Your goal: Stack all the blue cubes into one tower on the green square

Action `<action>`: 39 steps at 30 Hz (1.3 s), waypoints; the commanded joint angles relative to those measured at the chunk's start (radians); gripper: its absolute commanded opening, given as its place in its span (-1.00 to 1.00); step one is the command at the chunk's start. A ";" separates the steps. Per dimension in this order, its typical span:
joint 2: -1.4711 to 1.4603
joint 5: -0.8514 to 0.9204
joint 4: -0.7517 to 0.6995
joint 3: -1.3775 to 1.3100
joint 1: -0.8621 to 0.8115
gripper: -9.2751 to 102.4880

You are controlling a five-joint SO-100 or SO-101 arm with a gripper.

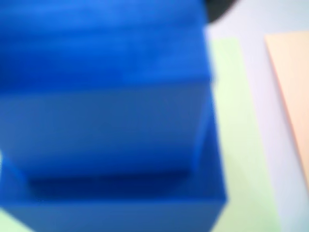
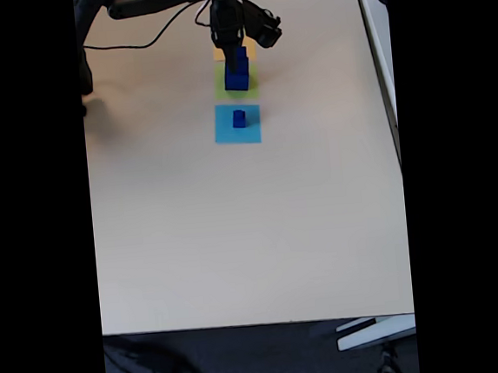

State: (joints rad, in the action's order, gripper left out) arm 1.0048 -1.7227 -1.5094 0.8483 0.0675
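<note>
Wrist view, blurred: directly beneath the gripper, a smaller blue cube (image 1: 101, 96) sits on the largest blue cube (image 1: 145, 212), both on the green square (image 1: 236, 145); an orange square (image 1: 292, 87) lies beyond, cut off. Fixed view: the gripper (image 2: 229, 41) hangs above the tower (image 2: 237, 72); its jaws are part open. Past the tower, a small cube (image 2: 239, 117) stands on the light-blue square (image 2: 227, 132).

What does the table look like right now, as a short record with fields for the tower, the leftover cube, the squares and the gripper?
tower: two blue cubes stacked on the green square, smaller one on top
leftover cube: small blue cube on the light-blue square
orange square: beside the green one, bare where visible
gripper: at the upper cube; jaws part open
</note>
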 commanded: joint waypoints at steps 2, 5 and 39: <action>0.107 0.008 0.021 -0.008 -0.003 -0.41; 0.114 0.021 0.035 -0.008 -0.003 -0.38; 0.388 0.241 0.216 0.048 -0.118 -0.20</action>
State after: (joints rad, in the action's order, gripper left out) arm 1.2977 -1.5186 -1.3238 0.8974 -0.0123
